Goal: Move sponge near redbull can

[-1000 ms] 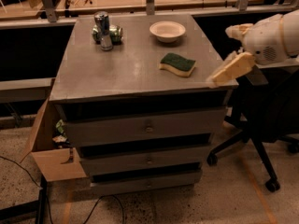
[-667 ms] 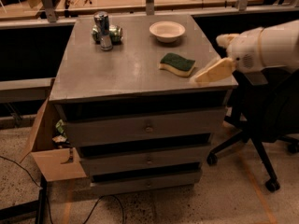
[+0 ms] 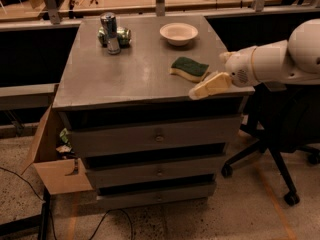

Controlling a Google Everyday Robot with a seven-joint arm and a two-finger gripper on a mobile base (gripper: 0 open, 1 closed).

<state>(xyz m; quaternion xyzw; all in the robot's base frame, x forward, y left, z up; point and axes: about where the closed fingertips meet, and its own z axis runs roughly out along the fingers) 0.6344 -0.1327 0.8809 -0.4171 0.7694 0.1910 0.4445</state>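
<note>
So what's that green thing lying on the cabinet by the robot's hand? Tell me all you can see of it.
It is a sponge: a dark green scrubbing layer on top, yellow foam beneath, with wavy edges. It lies flat, green side up, on the grey cabinet top, nearer the front edge than the bowl behind it. Nothing rests on it. The robot's gripper hovers just in front of it, very close, apparently not touching.

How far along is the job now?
Nothing looks done: the sponge lies on the table, at its right, far from the redbull can at the back left. In hand: the gripper hovers just in front of the sponge. Left: grasp, carry, set down by the can.
</note>
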